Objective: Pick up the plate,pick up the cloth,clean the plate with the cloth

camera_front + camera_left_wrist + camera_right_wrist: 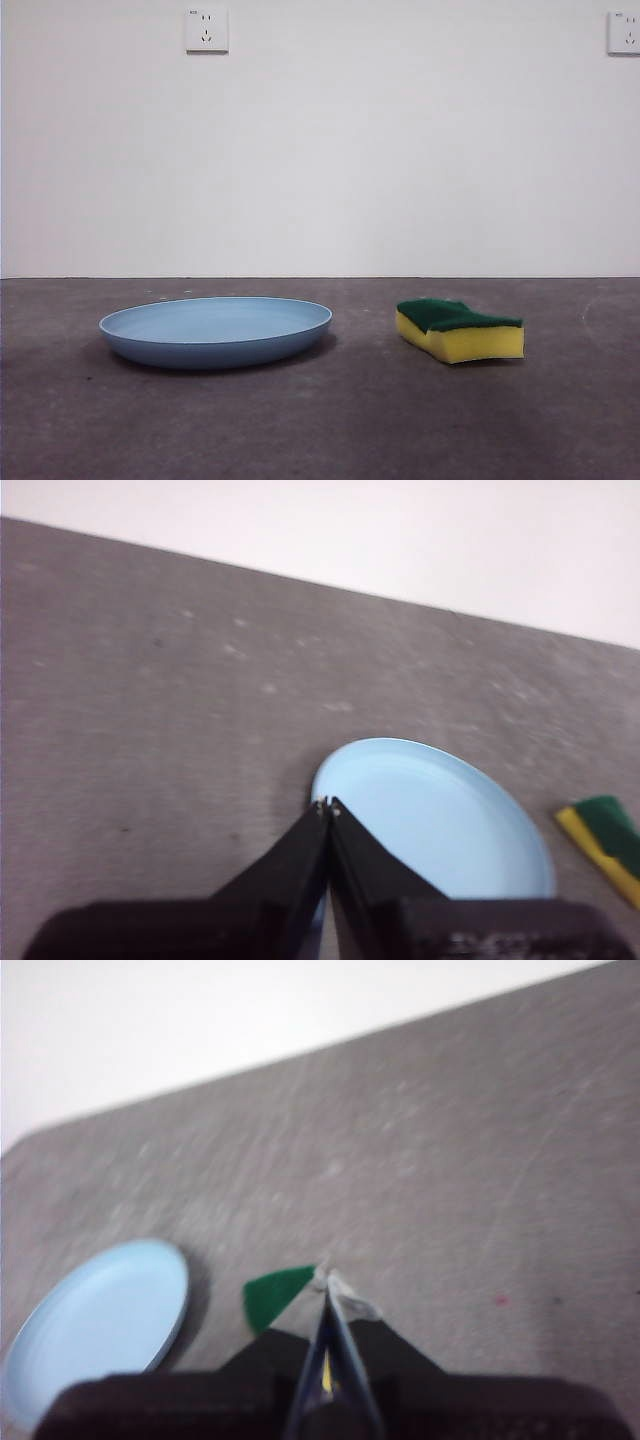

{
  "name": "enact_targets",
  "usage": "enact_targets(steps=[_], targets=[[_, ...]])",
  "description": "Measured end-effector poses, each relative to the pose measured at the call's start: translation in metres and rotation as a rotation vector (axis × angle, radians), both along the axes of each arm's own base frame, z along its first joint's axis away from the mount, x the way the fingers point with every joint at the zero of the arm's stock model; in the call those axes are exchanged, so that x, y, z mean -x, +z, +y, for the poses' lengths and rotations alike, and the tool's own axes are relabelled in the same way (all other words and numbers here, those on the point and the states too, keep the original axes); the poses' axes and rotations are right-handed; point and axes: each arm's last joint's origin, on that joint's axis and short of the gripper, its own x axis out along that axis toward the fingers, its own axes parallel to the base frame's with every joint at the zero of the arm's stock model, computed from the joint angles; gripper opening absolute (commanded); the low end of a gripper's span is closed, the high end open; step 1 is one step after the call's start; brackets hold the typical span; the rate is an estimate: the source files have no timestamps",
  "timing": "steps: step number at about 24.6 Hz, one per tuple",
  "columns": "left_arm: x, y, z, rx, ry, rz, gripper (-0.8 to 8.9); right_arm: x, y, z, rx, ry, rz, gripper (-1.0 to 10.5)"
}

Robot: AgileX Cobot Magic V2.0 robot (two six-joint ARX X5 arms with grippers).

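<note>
The light-blue plate [215, 330] lies flat on the grey table, left of centre in the front view. The yellow sponge with a dark green top, the cloth [458, 329], lies to its right, apart from it. No arm shows in the front view. In the left wrist view my left gripper [327, 805] is shut and empty, raised above the plate's [440, 825] near rim; the cloth [606, 840] shows at the edge. In the right wrist view my right gripper [326, 1278] is shut and empty above the cloth [272, 1296], with the plate [95, 1325] beside it.
The grey table top [320, 430] runs back to a white wall with two sockets [206, 30]. Nothing else stands on the table.
</note>
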Motion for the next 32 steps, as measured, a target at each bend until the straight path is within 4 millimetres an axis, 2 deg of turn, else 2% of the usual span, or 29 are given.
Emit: enact_targets(steps=[4,8,11,14,15,16,17,18,19,24,32], targets=[[-0.020,0.034,-0.003,0.003,-0.080,0.102,-0.06,-0.023,0.029,0.005,0.044,0.101,0.135,0.0],[-0.044,0.061,-0.005,-0.022,-0.158,0.207,-0.05,-0.047,0.045,0.008,0.093,0.180,0.261,0.0],[-0.062,0.072,-0.006,-0.054,-0.200,0.297,-0.05,-0.065,0.050,0.011,0.117,0.246,0.342,0.0],[-0.078,0.080,-0.007,-0.076,-0.228,0.365,0.00,-0.081,0.046,0.013,0.124,0.282,0.403,0.1],[-0.086,0.082,-0.007,-0.081,-0.233,0.383,0.00,-0.088,0.041,0.014,0.123,0.296,0.428,0.5],[-0.092,0.083,-0.007,-0.085,-0.237,0.393,0.14,-0.092,0.036,0.015,0.125,0.300,0.453,1.8],[-0.097,0.081,-0.007,-0.084,-0.238,0.408,1.06,-0.095,0.033,0.015,0.126,0.302,0.469,3.0],[-0.100,0.078,-0.007,-0.083,-0.239,0.422,2.64,-0.097,0.031,0.015,0.126,0.302,0.475,4.1],[-0.103,0.076,-0.008,-0.082,-0.243,0.432,4.03,-0.097,0.031,0.015,0.126,0.302,0.475,4.5],[-0.128,0.058,-0.015,-0.048,-0.285,0.474,4.07,-0.097,0.032,0.015,0.125,0.301,0.469,4.4],[-0.206,-0.006,-0.031,-0.045,-0.301,0.697,4.04,-0.097,0.032,0.015,0.108,0.290,0.483,4.4]])
